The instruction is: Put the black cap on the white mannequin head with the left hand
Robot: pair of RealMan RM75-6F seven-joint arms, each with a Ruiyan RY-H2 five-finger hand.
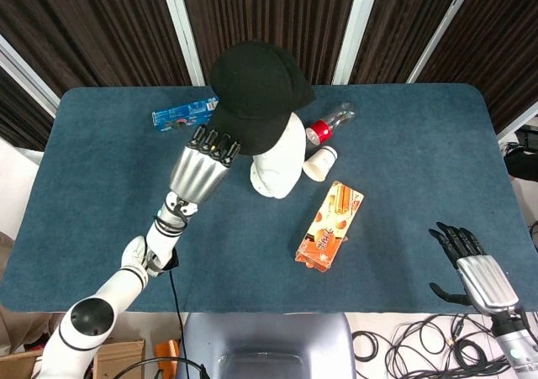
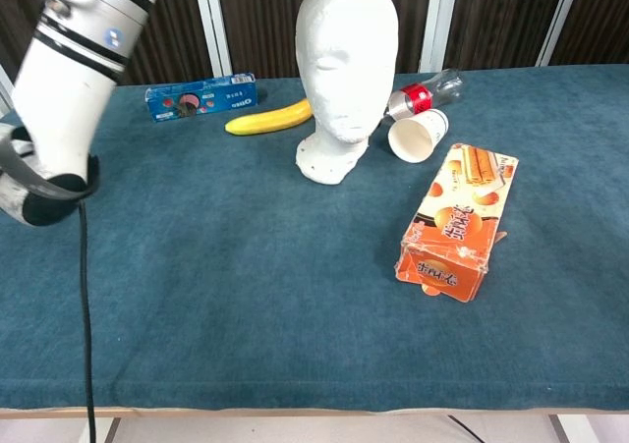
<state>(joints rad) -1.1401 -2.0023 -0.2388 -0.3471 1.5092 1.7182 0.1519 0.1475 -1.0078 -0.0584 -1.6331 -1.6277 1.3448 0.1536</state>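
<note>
Near the table's far edge, at its middle, the black cap hangs in the air over the white head, hiding the head's top in the head view. The cap bears no logo that can be made out. The left hand holds it from below at the brim's near edge, the fingers curled together on the brim; the thumb is hidden under the cap. In the chest view the cap is out of frame and only the left forearm shows at the upper left; there the head stands upright and bare.

Left of the head along the far edge lies a blue Oreo pack, its name readable in the chest view, and a banana lies between it and the head. Right of the head lie a clear bottle with a red label and a paper cup on its side. Nearer, an orange biscuit box carries Chinese writing too small to read.

At the table's near right corner the right hand hovers above the table top, fingers apart, holding nothing.
</note>
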